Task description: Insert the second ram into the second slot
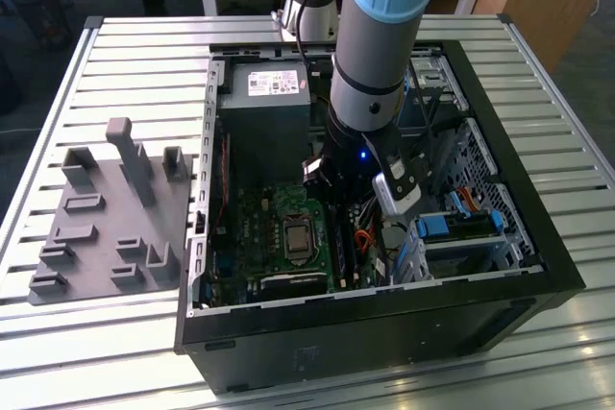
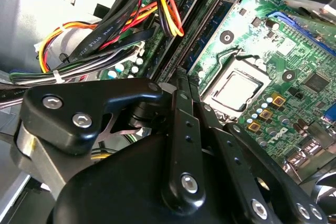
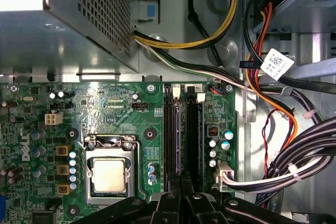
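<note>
My claw (image 1: 357,206) is lowered into the open computer case (image 1: 538,237), directly above the memory slots (image 3: 182,140) of the green motherboard (image 3: 121,114). In the first wrist view my fingers (image 3: 181,205) converge at the near end of the slots, and they are shut. The second ram (image 3: 180,142), a thin dark blue board seen edge-on, stands upright in the slot area between two dark slot rails, in line with my fingers; whether it is fully seated I cannot tell. In the second wrist view the slots (image 2: 202,30) run away from my black linkage (image 2: 178,150).

Beside the slots on one side lies the processor socket (image 3: 109,174) with its metal cover and latch frame. On the other side runs a bundle of black, white, red and yellow cables (image 3: 283,161), close to the slots' edge, with a white connector (image 3: 224,174) just beside them. The grey power supply (image 1: 264,93) sits beyond the board. Bright blue drive brackets (image 1: 456,228) lie to the exterior view's right of my wrist. The case rests on a slatted metal desk (image 1: 144,74); a grey fixture tray (image 1: 106,218) lies at the exterior view's left, apart from the case.
</note>
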`<act>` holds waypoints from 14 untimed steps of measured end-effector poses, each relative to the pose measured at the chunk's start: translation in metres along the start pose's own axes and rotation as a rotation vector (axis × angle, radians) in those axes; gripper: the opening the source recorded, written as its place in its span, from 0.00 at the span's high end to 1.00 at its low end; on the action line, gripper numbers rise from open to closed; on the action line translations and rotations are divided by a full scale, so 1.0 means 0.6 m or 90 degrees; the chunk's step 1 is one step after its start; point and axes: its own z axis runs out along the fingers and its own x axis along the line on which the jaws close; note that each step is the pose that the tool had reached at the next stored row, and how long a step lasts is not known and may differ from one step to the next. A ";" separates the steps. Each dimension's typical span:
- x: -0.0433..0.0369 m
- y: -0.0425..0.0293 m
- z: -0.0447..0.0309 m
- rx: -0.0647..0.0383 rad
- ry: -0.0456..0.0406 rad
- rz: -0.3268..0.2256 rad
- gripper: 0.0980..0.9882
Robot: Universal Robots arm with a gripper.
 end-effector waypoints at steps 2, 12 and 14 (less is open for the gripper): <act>0.000 0.000 0.000 0.000 0.0000 0.000 0.98; 0.000 0.000 0.004 0.000 0.0000 -0.012 0.98; 0.000 0.000 0.005 0.000 0.0000 -0.012 0.98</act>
